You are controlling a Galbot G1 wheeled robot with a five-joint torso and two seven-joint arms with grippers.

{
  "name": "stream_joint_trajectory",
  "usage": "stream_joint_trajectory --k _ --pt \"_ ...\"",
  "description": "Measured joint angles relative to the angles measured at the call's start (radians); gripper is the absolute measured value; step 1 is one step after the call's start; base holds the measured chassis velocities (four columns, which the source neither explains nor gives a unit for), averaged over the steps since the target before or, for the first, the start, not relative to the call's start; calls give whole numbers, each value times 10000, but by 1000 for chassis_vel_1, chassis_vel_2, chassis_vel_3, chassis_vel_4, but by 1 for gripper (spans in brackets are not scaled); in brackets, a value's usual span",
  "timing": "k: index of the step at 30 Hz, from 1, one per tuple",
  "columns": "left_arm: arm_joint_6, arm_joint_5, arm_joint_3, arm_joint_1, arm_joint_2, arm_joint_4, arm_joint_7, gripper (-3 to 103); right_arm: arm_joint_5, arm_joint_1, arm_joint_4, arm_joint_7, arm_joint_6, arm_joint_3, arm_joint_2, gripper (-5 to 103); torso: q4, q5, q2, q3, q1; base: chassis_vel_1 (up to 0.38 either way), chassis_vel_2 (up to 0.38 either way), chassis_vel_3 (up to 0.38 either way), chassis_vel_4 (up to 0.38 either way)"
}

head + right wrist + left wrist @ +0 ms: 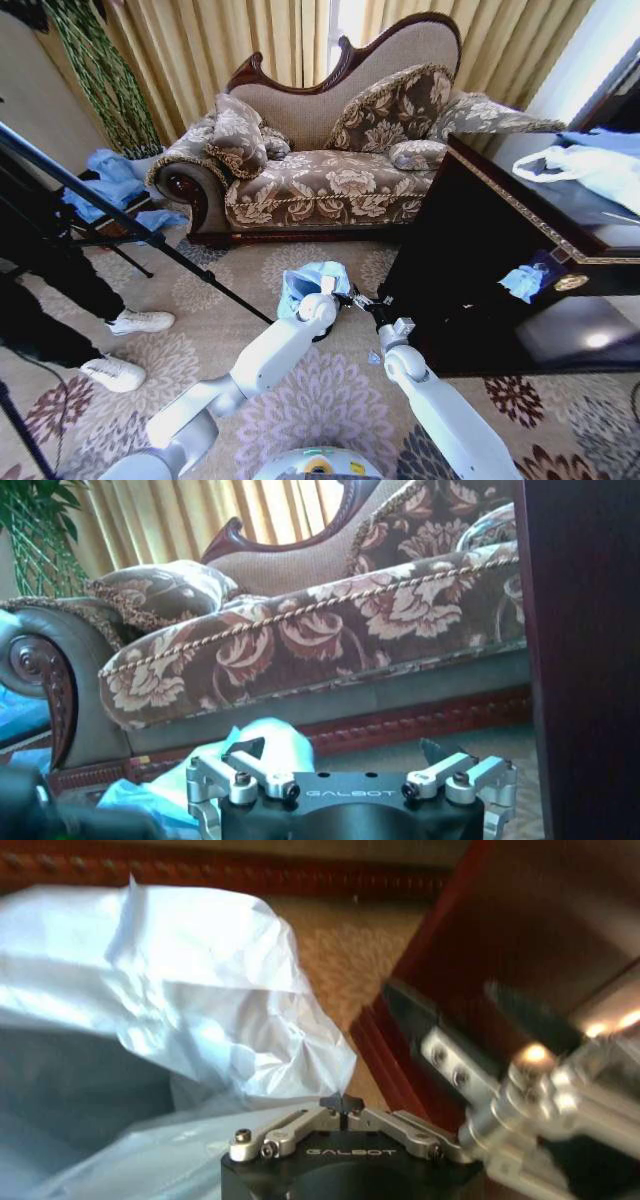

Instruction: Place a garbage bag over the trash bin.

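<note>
Left gripper (pixel 343 1104) is sitting with its fingertips pinched together right at a fold of the garbage bag (pixel 180 990); film looks nipped between the tips, so reading it as clamped on the bag. In the head view the left gripper (pixel 322 291) is pressing into the bag's top edge on the carpet (pixel 330 400), in front of the sofa (pixel 330 150).

Right gripper (pixel 345 751) is holding its fingers spread apart, nothing between them. One fingertip is overlapping a bit of the light-blue plastic (pixel 270 739) in its wrist view, and the gap itself is showing some of it too, plus sofa base and carpet. In the head view the right gripper (pixel 362 300) is hanging just beside the left one, on the side toward the dark wooden cabinet (pixel 480 260), fingers pointing at the bag.

The garbage bag (pixel 310 283) is bunching up as a light-blue crumpled mound on the floor between the sofa and the cabinet, draping over something dark; the left wrist view is showing a grey-dark interior under the film. That is likely the trash bin (pixel 80 1087), but its rim and walls are covered by plastic, so can't tell how far the bag is seated.

Both arms are reaching forward from the robot, converging on the bag.
</note>
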Motion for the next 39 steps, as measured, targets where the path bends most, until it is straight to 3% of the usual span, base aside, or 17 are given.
stream_joint_trajectory --k 6,15,30,39 --pt "-196 336 37 321 -291 360 58 0 -20 -21 61 -11 41 -3 -21 100 2 1 0 0 0 0 0 0 0" --pt "-233 580 -78 326 -51 600 151 0 -15 58 -56 -8 108 -50 35 100 3 0 0 0 0 0 0 0 0" --pt "-798 1374 -213 430 -467 2033 803 0 73 134 96 -48 164 -66 -64 100 -2 -1 0 0 0 0 0 0 0" --pt "-1040 1860 -221 544 -367 2335 985 0 97 158 157 -53 169 -104 -8 100 2 -1 0 1 0 0 0 0 0"
